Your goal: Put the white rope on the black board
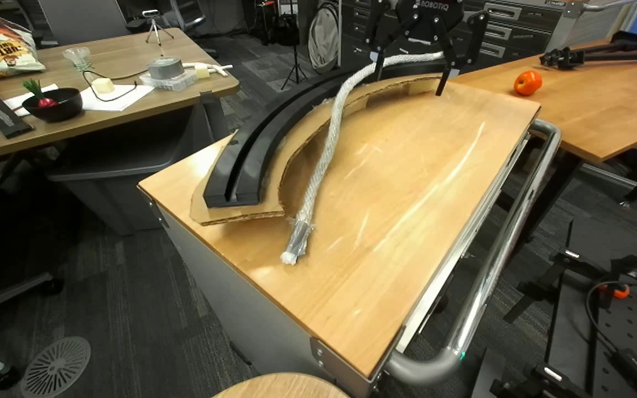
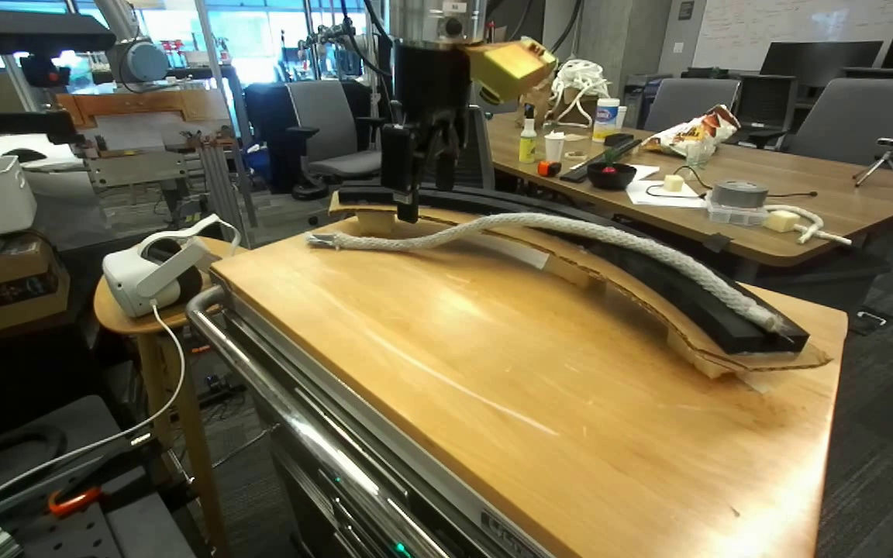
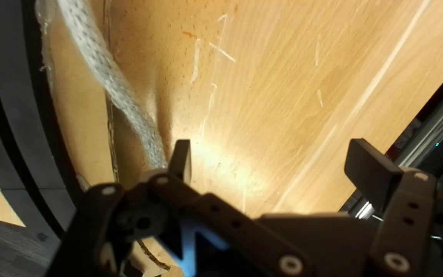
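The white rope (image 1: 334, 121) spans the tabletop lengthwise in both exterior views. Its one end lies on the black board (image 2: 756, 339), near the board's tip. From there the rope (image 2: 539, 221) strays off the curve, and its taped end rests on the bare wood. At the taped side, the grooved black board (image 1: 249, 182) has nothing on top. My gripper (image 1: 410, 76) hangs above the cart with jaws wide apart. In the wrist view, the rope (image 3: 110, 79) runs outside the left finger, which hides part of it; only wood shows between the fingertips of the gripper (image 3: 273, 157).
A cardboard base (image 1: 274, 209) on small blocks carries the board, its edge standing above the tabletop (image 1: 385, 221). Along the cart's side runs a metal rail (image 1: 495, 265). A cluttered table (image 2: 741, 232) stands beside the cart, and a headset (image 2: 136, 275) sits on a stool.
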`<state>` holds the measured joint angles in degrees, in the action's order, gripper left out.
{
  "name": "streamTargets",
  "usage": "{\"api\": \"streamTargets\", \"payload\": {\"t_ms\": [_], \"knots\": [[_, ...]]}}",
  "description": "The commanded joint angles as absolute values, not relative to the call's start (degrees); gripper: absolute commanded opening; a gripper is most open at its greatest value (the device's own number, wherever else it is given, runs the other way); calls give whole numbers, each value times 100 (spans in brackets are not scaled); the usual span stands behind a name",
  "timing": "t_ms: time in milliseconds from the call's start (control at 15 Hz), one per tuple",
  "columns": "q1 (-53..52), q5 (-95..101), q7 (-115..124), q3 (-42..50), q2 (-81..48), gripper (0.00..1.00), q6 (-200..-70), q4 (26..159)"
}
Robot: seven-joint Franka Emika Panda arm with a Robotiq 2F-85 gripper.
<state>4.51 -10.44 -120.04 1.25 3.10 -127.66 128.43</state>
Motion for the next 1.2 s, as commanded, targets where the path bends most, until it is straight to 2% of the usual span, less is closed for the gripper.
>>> {"api": "streamTargets", "payload": {"t_ms": [0,600,667,733,867,1133], "knots": [[296,-1217,-12206,182,138,100,-12746,12711],[-207,-1160,-12661,-358,-745,100,-12661,12197],[-244,-1097,-12646,-423,-861,95,-12664,12123],[-267,-1054,-12642,-480,-967,74,-12655,12050],[-289,-1013,-12667,-582,-1187,70,-12668,11923],[-233,-1079,-12863,-752,-1531,39,-12651,11723]]}}
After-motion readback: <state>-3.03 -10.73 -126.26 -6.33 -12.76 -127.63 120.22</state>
